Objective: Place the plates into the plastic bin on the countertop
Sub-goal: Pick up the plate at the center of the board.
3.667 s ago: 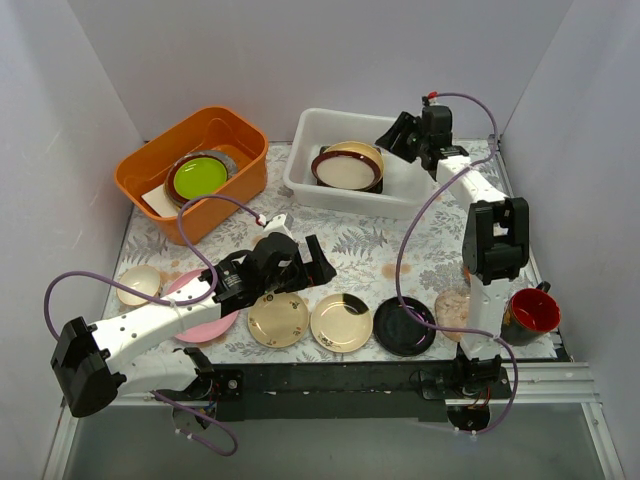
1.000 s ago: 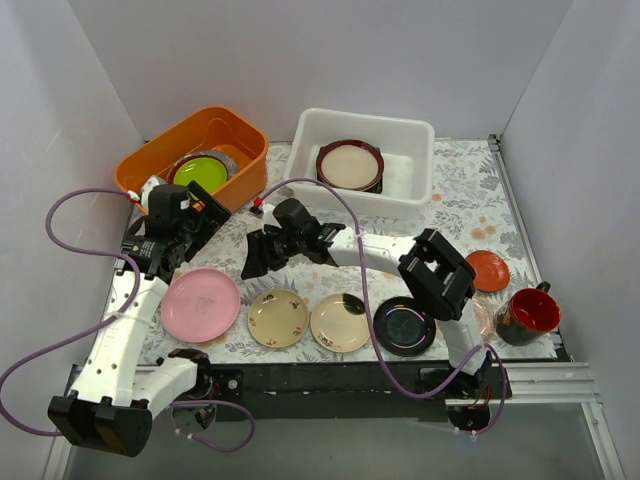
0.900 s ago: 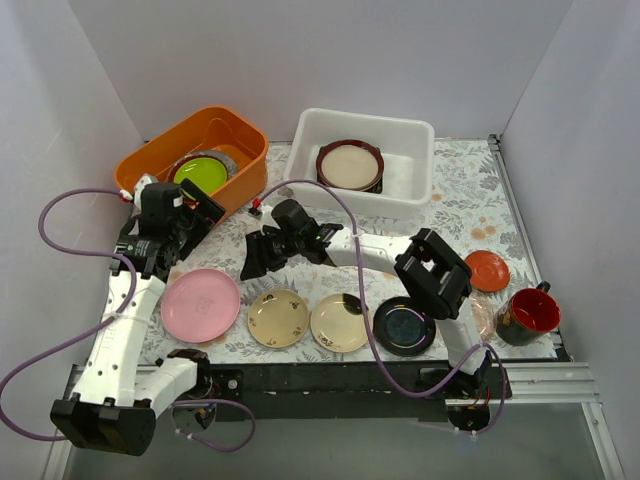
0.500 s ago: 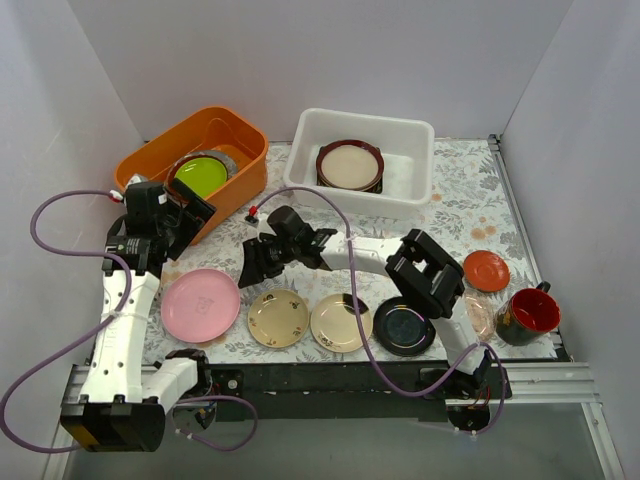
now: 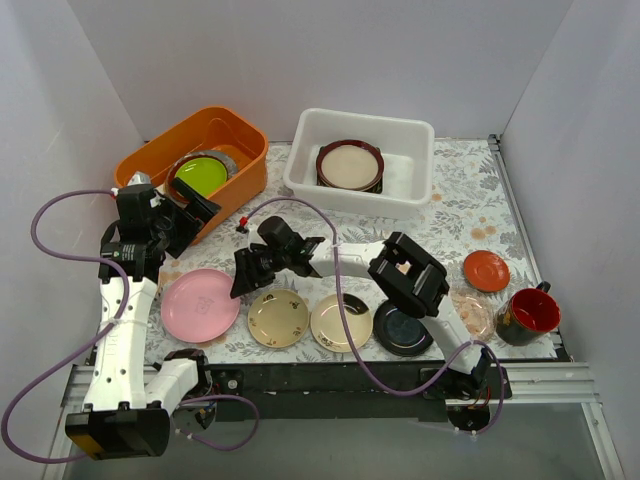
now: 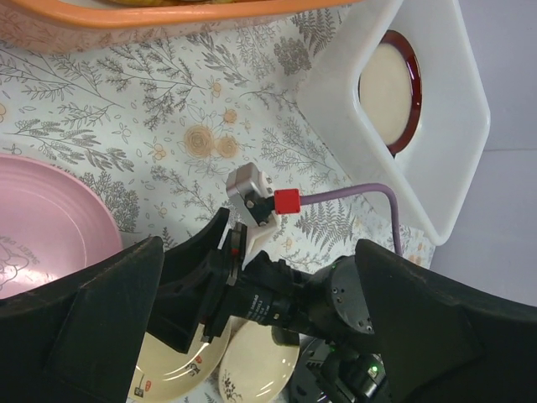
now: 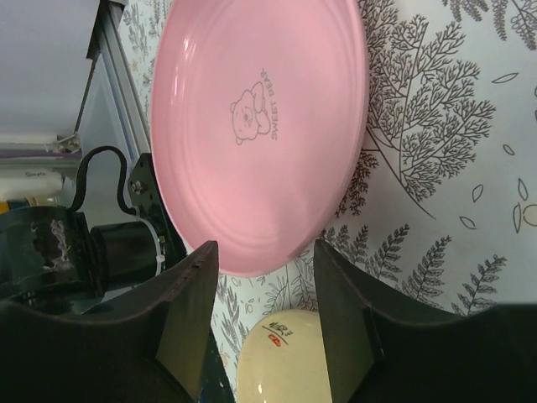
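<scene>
White walls (image 5: 300, 60) are set close on the left, back and right of the fern-printed surface (image 5: 450, 205), so room for moving is bounded on three sides. At the back, an orange tub (image 5: 248, 180) and the white bin (image 5: 408, 175) are stood side by side with a narrow gap between them. A brown-rimmed plate (image 5: 350, 165) is lodged in the bin's left half, and the right half of its floor is seen bare.

Along the front edge a row is laid: a pink plate (image 5: 200, 305), a cream plate (image 5: 278, 318), a gold plate (image 5: 341, 322), a black plate (image 5: 403, 330) partly hidden under the right arm, and a speckled plate (image 5: 472, 315). An orange-red plate (image 5: 487, 271) and a red cup (image 5: 528, 312) are set near the right edge. Between this row and the tubs a band of bare surface is found, widest on the right.

The right gripper (image 7: 264, 260) is held over the pink plate's right rim, its jaws part-spread and nothing pinched. The left gripper (image 5: 195, 220) is poised just in front of the orange tub, its jaws spread wide and empty.
</scene>
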Tool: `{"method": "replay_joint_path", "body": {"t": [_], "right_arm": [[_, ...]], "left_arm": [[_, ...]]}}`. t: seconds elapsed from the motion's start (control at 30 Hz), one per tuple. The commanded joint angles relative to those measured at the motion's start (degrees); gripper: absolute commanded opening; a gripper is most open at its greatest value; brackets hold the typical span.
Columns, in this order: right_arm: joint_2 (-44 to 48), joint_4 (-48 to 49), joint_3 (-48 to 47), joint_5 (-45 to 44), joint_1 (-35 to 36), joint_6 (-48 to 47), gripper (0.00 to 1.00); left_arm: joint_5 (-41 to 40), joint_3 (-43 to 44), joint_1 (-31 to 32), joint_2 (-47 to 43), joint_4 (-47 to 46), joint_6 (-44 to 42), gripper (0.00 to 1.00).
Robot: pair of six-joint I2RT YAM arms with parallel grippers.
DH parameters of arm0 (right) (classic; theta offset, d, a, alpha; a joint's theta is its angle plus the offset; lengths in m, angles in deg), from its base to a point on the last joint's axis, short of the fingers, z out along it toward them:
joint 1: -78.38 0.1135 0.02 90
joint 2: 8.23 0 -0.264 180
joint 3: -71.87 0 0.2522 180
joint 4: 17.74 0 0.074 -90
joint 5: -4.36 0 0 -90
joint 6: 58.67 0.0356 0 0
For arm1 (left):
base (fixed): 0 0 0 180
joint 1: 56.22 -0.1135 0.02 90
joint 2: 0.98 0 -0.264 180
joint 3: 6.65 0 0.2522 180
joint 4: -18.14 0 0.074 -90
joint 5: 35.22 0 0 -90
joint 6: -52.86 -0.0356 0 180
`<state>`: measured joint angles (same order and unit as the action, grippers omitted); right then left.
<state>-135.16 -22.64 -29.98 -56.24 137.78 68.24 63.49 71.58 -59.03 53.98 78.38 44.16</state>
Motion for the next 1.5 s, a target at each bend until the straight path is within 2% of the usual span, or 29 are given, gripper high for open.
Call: {"method": "replay_joint_path", "body": {"t": [0.0, 0.3, 0.47, 0.63, 0.83, 1.07, 1.17, 1.2, 1.27, 1.4, 1.47], "right_arm": [[-2.08, 2.31, -3.75, 0.91, 0.19, 1.06, 0.56], [-6.04, -0.86, -8.67, -2.42, 0.37, 0.71, 0.52], [-6.92, 1.33, -7.71, -2.6, 0.46, 1.68, 0.5], [-7.54, -0.42, -8.14, -4.27, 0.98, 0.89, 0.48], [-8.68, -4.9, -9.64, -6.82, 2.21, -1.13, 0.48], [-9.38, -5.61, -9.73, -7.96, 2.92, -1.75, 0.5], [-10.35, -8.24, -10.87, -9.19, 3.53, -2.45, 0.44], [-10.87, -8.6, -11.39, -9.54, 3.53, -2.63, 0.37], [-10.97, -8.78, -11.57, -9.9, 3.62, -3.07, 0.31], [-8.95, -9.66, -9.21, -12.53, 3.71, -3.51, 0.19], [-8.16, -9.65, -7.89, -13.67, 3.62, -3.94, 0.15]], "left_arm": [[2.63, 0.31, -0.27, -1.26, 0.01, -1.75, 0.98], [2.8, 0.66, -0.27, -1.87, 0.54, -2.72, 0.98], [2.45, 0.13, -0.27, -3.01, 0.11, -2.46, 0.98], [3.86, -0.39, -0.27, -3.37, -0.69, -2.46, 0.98], [5.0, -1.01, -0.27, -3.98, -1.65, -2.2, 0.98], [5.7, -1.18, -0.27, -4.51, -2.27, -2.11, 0.98], [5.88, -1.19, -0.27, -4.77, -2.36, -2.11, 0.98], [6.05, -1.19, -0.27, -4.86, -2.44, -2.11, 0.98], [5.97, -1.18, -0.27, -4.95, -2.45, -1.93, 0.98], [6.32, -1.36, -0.27, -5.12, -2.71, -1.67, 0.98], [6.5, -1.54, -0.27, -5.13, -2.97, -1.49, 0.98]]}}
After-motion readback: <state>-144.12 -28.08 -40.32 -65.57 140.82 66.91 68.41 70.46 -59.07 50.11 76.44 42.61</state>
